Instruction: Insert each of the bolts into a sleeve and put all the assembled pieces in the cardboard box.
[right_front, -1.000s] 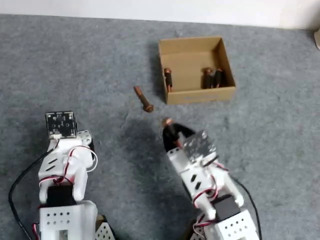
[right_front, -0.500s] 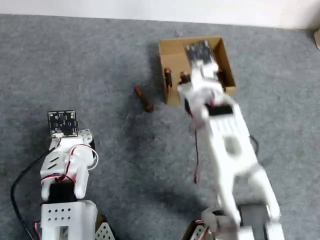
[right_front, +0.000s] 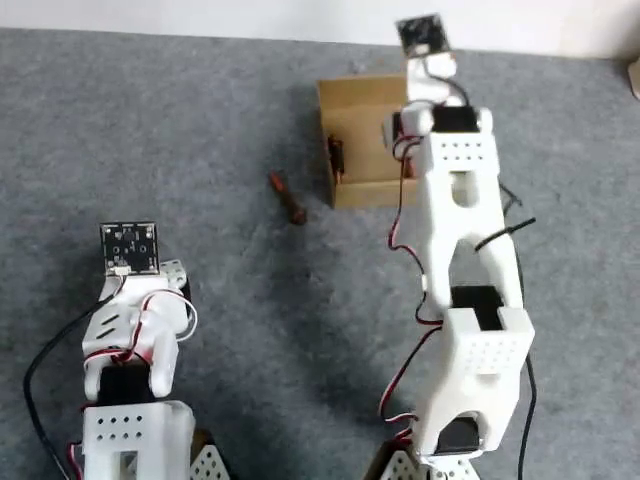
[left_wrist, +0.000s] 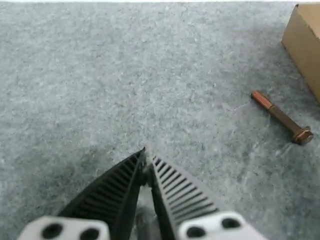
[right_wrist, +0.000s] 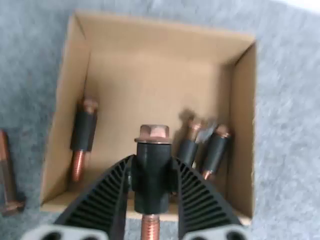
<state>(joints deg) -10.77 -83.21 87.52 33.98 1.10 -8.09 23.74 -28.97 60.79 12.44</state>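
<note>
A grey carpeted table (right_front: 150, 120) carries a cardboard box (right_front: 365, 192) and one bolt (right_front: 287, 197).

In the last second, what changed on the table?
The right gripper swung from mid-table out over the cardboard box, carrying the assembled piece. It stays shut on it, not yet released. The left gripper, the loose bolt and the three pieces in the box stayed put.
</note>
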